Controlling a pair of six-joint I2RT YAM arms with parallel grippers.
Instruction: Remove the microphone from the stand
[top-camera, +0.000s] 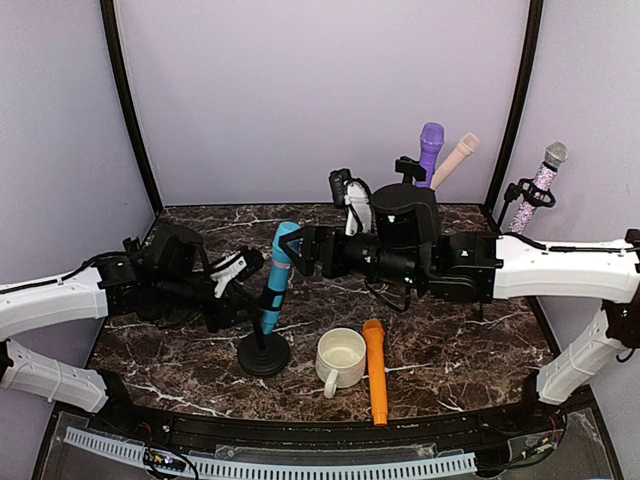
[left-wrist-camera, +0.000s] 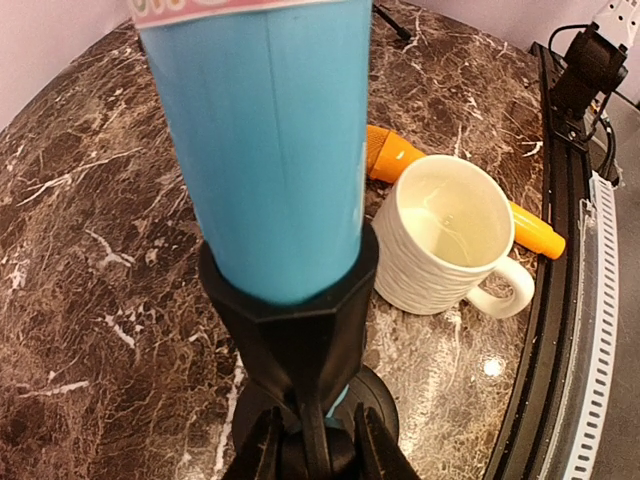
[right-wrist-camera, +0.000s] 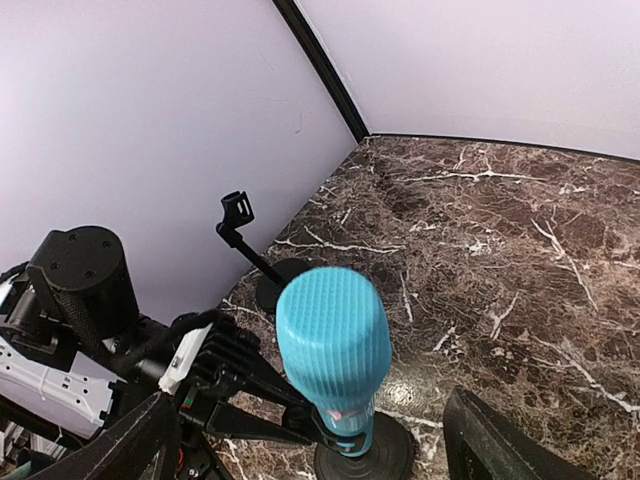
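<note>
Blue microphone (top-camera: 276, 280) is seated in the clip of the black stand (top-camera: 264, 355). It leans, head up and tipped toward the back wall. The lower end of the body sits in the clip; a pink-and-white band shows on the body in the left wrist view. The stand's round base is on the marble tabletop (top-camera: 450, 340), just beside the white mug (top-camera: 341, 357) on the mug's left-arm side, with a narrow gap.

Left jaws: clenched on the stand's thin stem directly under the clip, fingers (left-wrist-camera: 262, 450) pressed in from both sides. They grasp the stand, not the microphone, whose body rises above them.

Right jaws: released, spread wide. In the right wrist view the mesh head sits centred between the two fingers (right-wrist-camera: 135, 440), with open tabletop showing on either side of it. No contact there. From above, the fingers sit level with the head, on the side facing the mug.

Around the mug:
- The mug is upright and empty, its handle toward the near edge.
- An orange microphone (top-camera: 375, 372) lies flat on the mug's right-arm side, close against it. Contact cannot be told.
- Well behind the mug, past the right arm, a purple microphone (top-camera: 430, 148) and a pale pink one (top-camera: 456, 160) stand near the back wall.
- Farther to the right-arm side, a glittery microphone (top-camera: 538, 185) sits in its own stand.
</note>
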